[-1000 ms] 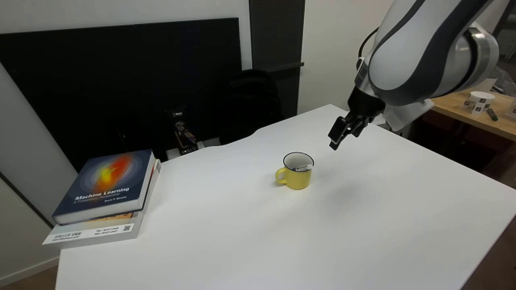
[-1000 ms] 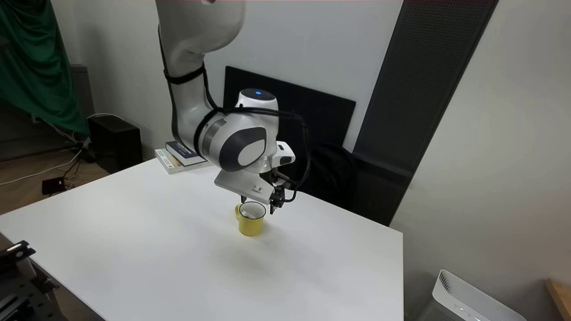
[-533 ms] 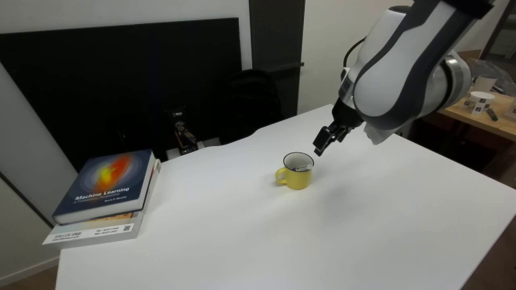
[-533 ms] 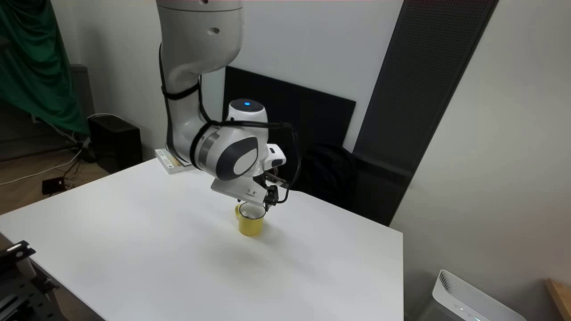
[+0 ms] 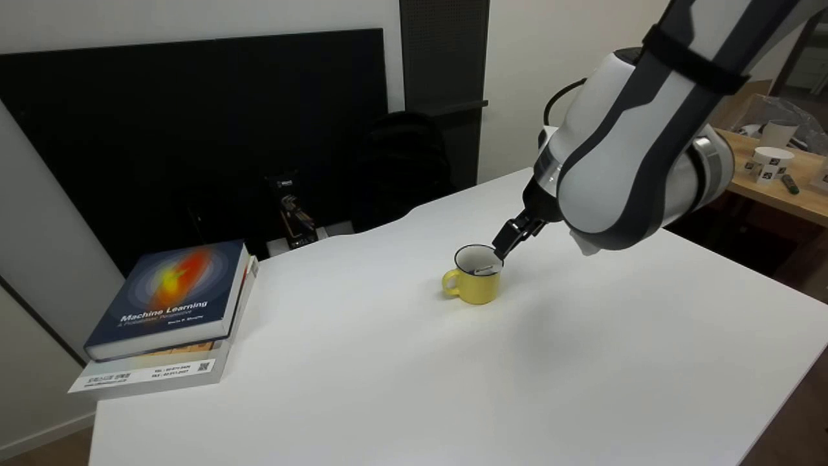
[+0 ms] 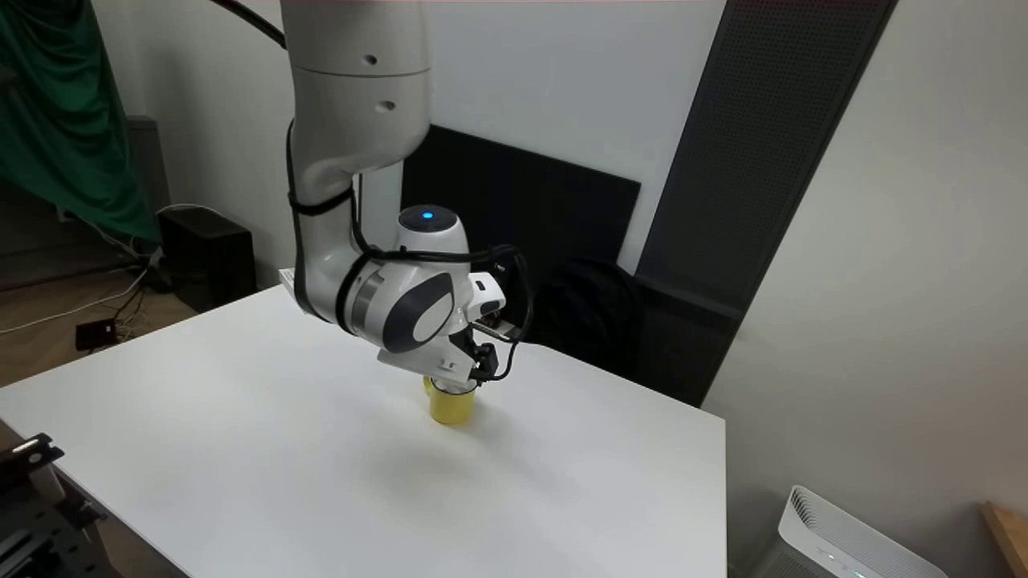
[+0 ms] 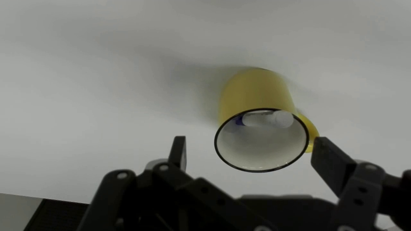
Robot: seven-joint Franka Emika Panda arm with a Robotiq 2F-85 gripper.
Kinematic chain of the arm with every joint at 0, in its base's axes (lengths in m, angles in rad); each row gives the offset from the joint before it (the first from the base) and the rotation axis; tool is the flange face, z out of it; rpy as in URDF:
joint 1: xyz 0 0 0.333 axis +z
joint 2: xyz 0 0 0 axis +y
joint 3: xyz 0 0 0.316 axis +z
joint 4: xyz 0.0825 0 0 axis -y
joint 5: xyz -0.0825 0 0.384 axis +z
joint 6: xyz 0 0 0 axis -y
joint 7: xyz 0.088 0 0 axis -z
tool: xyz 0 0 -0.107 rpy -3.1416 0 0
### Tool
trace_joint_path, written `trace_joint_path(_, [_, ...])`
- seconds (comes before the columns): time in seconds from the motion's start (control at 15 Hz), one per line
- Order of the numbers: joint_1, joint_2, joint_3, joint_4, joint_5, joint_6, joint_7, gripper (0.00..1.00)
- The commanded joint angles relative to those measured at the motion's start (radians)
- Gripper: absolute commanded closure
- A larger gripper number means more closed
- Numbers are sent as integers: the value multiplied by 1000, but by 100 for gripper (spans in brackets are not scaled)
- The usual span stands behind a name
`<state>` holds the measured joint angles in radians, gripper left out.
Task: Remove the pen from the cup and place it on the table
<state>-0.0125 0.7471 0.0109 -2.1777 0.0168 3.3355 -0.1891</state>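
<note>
The tool, spread wide, hangs near the cup holding the pen, the counter running free around the cup to edges well apart from it.

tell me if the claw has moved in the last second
Yes: in an exterior view the claw has moved left and down in the picture, closer to the black-rimmed yellow mug, which has stayed put.

1. The cup is standing on the table, handle pointing to three o'clock.
2. Inside, near the twelve o'clock rim, the pen is resting, white end toward three.
3. The gripper is showing at six o'clock, fingers standing wide apart.
</note>
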Motion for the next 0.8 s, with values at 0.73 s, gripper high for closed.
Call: trace_joint_path(0.73, [113,121,-96,81,9,120,72,0])
